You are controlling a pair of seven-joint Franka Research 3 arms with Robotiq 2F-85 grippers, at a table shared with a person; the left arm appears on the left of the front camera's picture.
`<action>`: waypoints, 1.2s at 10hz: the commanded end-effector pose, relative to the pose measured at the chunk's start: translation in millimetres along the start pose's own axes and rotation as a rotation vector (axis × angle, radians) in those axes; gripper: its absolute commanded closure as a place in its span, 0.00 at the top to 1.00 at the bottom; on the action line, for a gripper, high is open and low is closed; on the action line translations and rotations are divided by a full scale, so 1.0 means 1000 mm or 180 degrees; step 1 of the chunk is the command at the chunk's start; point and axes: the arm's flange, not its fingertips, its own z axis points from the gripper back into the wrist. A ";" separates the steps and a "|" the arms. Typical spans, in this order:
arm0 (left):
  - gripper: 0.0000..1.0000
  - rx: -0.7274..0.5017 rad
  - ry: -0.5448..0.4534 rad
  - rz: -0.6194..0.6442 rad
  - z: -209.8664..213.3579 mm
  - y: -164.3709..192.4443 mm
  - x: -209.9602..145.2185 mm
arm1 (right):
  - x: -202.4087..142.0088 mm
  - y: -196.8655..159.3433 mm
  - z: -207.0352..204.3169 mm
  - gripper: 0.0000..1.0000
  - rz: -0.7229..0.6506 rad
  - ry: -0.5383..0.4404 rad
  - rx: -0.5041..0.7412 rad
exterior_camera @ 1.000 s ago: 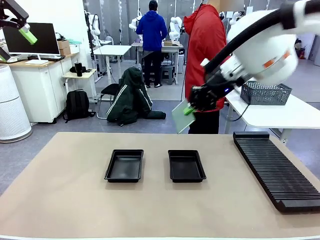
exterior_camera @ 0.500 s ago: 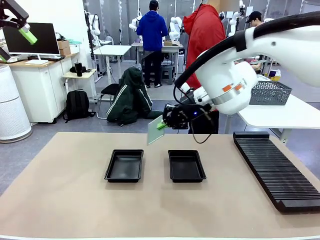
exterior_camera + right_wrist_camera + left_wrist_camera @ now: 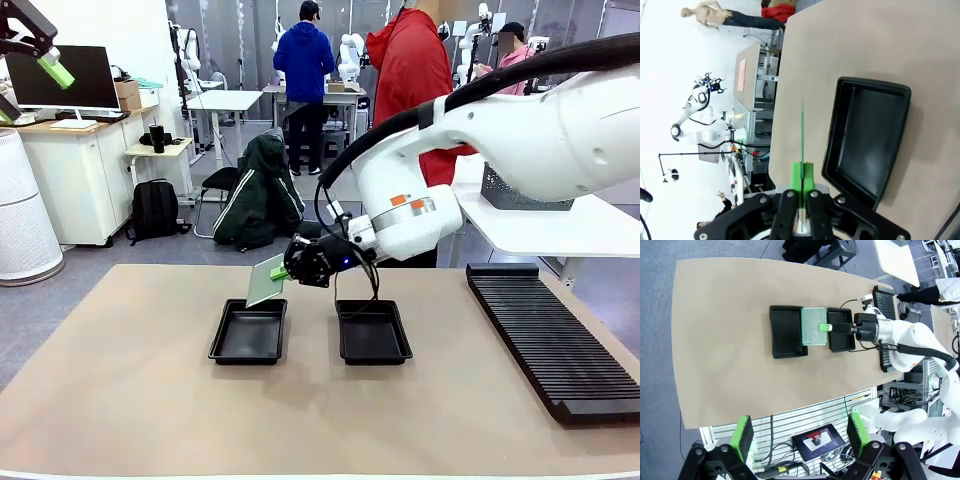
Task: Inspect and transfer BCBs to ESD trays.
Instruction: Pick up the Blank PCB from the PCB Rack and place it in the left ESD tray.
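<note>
A pale-green BCB point(image 3: 264, 281) hangs tilted just above the far right corner of the left ESD tray point(image 3: 248, 332), with my right gripper point(image 3: 284, 271) shut on its edge. The right ESD tray point(image 3: 373, 332) lies bare beside it. From above, the BCB point(image 3: 814, 326) covers the gap between the left tray point(image 3: 784, 332) and the right tray point(image 3: 841, 330), and my right gripper point(image 3: 826, 327) holds its right edge. In the right wrist view the BCB point(image 3: 802, 129) shows edge-on between the shut fingers of my right gripper point(image 3: 802, 176), beside a tray point(image 3: 867, 140). My left gripper point(image 3: 800, 435) is open, high over the table.
A long black slotted rack point(image 3: 555, 340) lies along the table's right side. A person in a red jacket point(image 3: 410, 70) stands at the far edge behind my right arm. A mesh basket point(image 3: 520, 195) sits on a white side table at the right.
My right arm has swung left and down with the BCB, from the far right near the person to just over the left tray. The left arm has not moved.
</note>
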 end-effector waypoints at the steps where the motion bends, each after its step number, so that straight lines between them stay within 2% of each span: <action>1: 1.00 -0.0001 0.0001 0.0006 -0.001 0.001 -0.002 | -0.001 -0.011 -0.017 0.02 -0.0039 -0.0085 0.0107; 6: 1.00 -0.0001 0.0001 0.0006 -0.001 0.001 -0.002 | -0.004 -0.031 -0.068 0.02 -0.0129 0.0172 -0.0045; 9: 1.00 -0.0001 0.0001 0.0006 -0.001 0.001 -0.002 | -0.008 -0.034 -0.086 0.02 -0.0205 0.0196 -0.0298; 12: 1.00 -0.0001 0.0001 0.0006 -0.001 0.001 -0.002 | -0.008 -0.041 -0.089 0.02 -0.0276 0.0063 -0.0406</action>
